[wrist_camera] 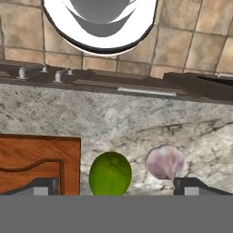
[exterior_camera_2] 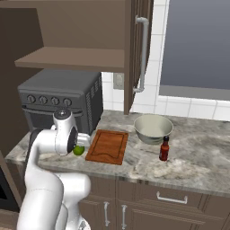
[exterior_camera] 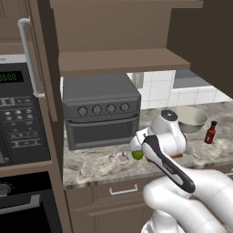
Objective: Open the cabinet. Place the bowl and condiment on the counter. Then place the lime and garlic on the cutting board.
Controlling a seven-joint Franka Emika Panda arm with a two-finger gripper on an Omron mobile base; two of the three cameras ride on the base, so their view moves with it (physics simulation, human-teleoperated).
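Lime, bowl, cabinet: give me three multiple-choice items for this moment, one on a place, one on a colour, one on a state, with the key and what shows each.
1. Where does the lime lie?
A. on the cutting board
B. on the counter, between the board and the garlic
C. in the bowl

2. What colour is the condiment bottle's body?
A. dark red
B. yellow
C. blue

3. How does the cabinet stand?
A. both doors shut
B. doors open, shelf bare
C. doors open, bowl on the shelf

Key: 1 B, the hand view shows the lime on stone beside the board's edge, garlic on its other side. 2 A, both base views show a dark red bottle with a black cap. 3 B, the doors are swung out and the bowl sits on the counter.
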